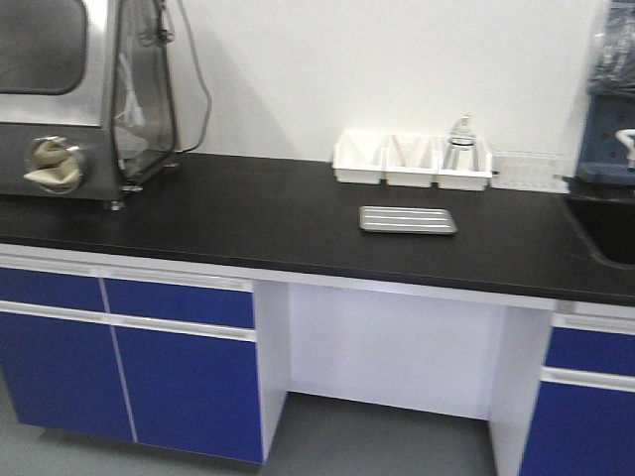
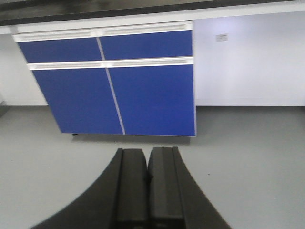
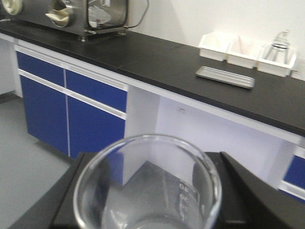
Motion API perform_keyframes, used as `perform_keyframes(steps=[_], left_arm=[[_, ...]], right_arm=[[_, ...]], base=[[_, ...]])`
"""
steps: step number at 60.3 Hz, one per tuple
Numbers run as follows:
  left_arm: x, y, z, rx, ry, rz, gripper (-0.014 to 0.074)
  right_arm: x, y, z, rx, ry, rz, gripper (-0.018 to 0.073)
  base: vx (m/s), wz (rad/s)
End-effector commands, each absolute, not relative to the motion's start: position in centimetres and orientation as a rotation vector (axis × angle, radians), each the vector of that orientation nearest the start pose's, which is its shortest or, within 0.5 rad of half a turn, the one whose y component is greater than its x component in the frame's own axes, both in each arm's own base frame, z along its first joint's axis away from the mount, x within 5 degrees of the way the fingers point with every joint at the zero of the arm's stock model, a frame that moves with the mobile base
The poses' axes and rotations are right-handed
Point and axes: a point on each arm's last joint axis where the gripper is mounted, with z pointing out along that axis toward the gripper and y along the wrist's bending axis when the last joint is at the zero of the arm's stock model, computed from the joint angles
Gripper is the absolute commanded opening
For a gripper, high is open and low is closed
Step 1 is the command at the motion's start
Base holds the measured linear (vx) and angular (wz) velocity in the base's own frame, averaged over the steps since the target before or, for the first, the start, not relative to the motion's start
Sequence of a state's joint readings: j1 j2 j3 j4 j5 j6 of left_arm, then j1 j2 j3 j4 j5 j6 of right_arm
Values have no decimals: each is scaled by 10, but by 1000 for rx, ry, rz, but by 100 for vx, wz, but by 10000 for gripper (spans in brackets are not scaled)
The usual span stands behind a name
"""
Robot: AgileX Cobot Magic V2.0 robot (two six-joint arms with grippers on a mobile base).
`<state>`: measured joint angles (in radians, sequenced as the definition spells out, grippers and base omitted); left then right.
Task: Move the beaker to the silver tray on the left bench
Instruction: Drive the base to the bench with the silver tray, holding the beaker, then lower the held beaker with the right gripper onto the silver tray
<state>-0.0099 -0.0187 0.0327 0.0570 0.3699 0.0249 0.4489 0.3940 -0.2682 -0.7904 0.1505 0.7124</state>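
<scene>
- A plain white wall (image 1: 298,69) is seen behind the long black worktop (image 1: 248,213).
- Blue cabinet doors (image 1: 189,397) and drawers (image 1: 179,302) with white trim are fitted beneath it.
- A white knee recess (image 1: 397,347) is set between the cabinets.
- The floor (image 1: 377,441) is finished in smooth grey.

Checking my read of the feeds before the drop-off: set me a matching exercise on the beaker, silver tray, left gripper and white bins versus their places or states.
1 beaker
2 silver tray
3 left gripper
4 white bins

A by the wall on the left bench
B shut, holding nothing
C held in the right gripper
D flat on the bench, before the bins

Pairs: 1-C, 2-D, 3-B, 4-A.
</scene>
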Motion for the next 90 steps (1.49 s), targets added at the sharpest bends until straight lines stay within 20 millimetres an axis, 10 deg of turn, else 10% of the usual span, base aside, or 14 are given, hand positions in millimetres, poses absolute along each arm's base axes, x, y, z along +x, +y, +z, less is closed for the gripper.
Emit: perform_keyframes(steps=[1,90], left_arm=[[54,1,170,71,1803,56,1],[54,1,170,71,1803,56,1]], right_arm=[[89,36,280,-382,1606,221,-11],[89,36,280,-382,1605,222,-11]], base=[[13,40],[32,-9]])
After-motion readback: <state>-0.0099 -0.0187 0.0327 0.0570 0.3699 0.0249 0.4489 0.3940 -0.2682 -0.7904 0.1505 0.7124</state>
